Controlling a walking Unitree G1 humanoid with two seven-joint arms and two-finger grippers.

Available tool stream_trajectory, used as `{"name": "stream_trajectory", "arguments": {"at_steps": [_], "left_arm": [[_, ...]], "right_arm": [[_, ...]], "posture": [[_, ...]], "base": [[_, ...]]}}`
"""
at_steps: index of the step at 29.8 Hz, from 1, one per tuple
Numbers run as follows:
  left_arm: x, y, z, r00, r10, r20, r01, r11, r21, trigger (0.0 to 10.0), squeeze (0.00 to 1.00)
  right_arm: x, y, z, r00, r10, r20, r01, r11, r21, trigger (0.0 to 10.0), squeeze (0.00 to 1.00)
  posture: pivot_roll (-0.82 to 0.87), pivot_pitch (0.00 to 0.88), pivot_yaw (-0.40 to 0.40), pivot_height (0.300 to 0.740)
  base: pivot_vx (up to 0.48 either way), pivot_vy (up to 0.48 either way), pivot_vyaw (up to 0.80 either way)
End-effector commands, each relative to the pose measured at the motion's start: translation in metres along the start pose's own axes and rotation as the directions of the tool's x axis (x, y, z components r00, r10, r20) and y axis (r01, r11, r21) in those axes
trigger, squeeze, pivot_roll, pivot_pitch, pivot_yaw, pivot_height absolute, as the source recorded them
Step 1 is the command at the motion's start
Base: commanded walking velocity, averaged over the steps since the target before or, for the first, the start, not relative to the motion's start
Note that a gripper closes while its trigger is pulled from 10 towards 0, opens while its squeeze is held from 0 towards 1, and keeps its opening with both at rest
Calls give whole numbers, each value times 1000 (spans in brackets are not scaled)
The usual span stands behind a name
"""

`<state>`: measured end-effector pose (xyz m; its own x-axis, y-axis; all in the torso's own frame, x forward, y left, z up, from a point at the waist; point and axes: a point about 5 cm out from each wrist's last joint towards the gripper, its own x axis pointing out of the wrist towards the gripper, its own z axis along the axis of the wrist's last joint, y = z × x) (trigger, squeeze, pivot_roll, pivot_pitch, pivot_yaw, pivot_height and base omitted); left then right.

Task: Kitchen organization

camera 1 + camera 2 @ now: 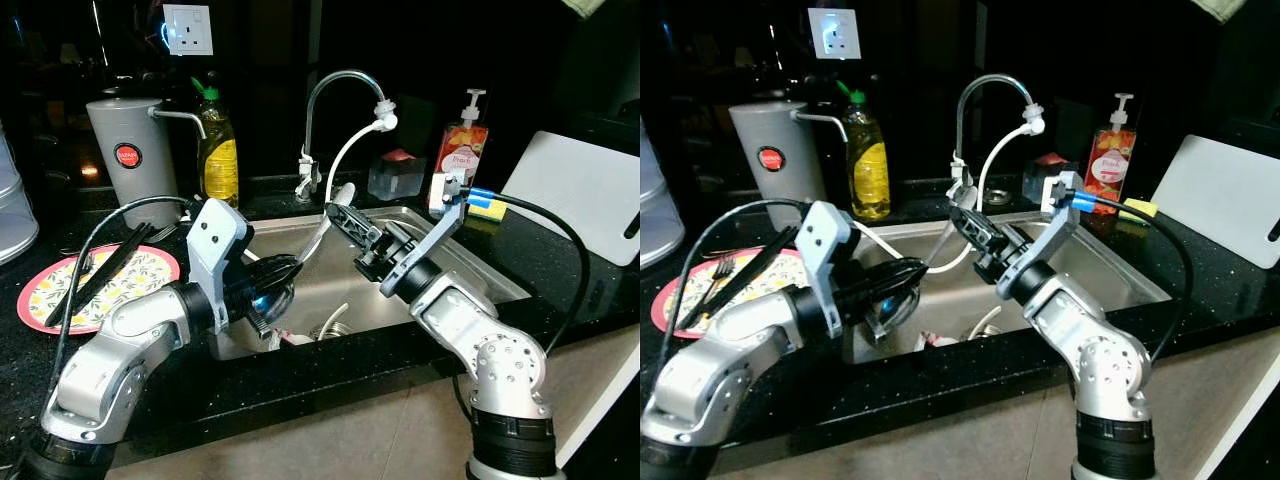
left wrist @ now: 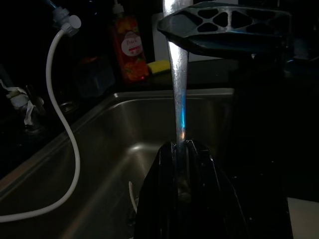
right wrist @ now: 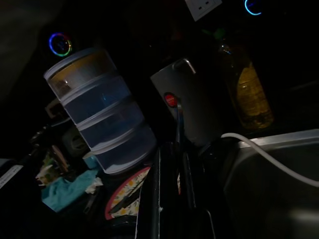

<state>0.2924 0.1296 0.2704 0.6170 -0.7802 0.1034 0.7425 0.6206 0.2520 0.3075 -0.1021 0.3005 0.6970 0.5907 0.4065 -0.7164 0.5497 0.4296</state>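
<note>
While both hands (image 1: 285, 272) (image 1: 345, 222) pinch one metal utensil (image 1: 315, 243) over the sink (image 1: 480, 268), chopsticks (image 1: 95, 275) lie on the plate (image 1: 40, 300) at lower left.

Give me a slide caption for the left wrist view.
Left gripper and right gripper pinch opposite ends of a metal utensil above the steel sink.
</note>
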Motion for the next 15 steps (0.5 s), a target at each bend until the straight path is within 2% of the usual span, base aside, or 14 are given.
{"name": "stream_trajectory", "arguments": {"at_steps": [1, 2, 3, 11, 12, 15], "left_arm": [[-1, 8, 6, 998, 64, 23, -65, 998, 26, 10000, 0], [-1, 8, 6, 997, 67, 25, -67, 997, 25, 10000, 0], [-1, 8, 6, 997, 67, 28, -68, 998, 14, 10000, 1000], [-2, 12, 14, 991, 99, 88, -96, 995, -33, 10000, 1000], [-3, 13, 15, 990, 106, 97, -103, 994, -39, 10000, 0], [-6, 18, 15, 985, 145, 98, -141, 989, -45, 10000, 0]], "right_arm": [[-2, -6, -3, 999, -52, -17, 51, 998, -39, 10000, 0], [-2, -7, -3, 998, -61, -19, 61, 997, -49, 10000, 0], [-2, -9, -4, 997, -72, -20, 71, 996, -52, 10000, 0], [-1, -16, -4, 992, -129, -10, 128, 989, -74, 10000, 0], [-1, -19, -4, 989, -146, -6, 145, 986, -80, 10000, 0], [-1, -30, -4, 974, -225, 11, 225, 969, -98, 10000, 0]], "posture": [[-40, 0, -23, 740], [-40, 0, -23, 740], [-40, 0, -23, 740], [-38, 0, -23, 740], [-39, 1, -22, 740], [-39, 1, -22, 740]], "base": [[0, 0, 0], [0, 0, 0], [0, 0, 0], [0, 0, 0], [0, 0, 0], [0, 0, 0]]}}
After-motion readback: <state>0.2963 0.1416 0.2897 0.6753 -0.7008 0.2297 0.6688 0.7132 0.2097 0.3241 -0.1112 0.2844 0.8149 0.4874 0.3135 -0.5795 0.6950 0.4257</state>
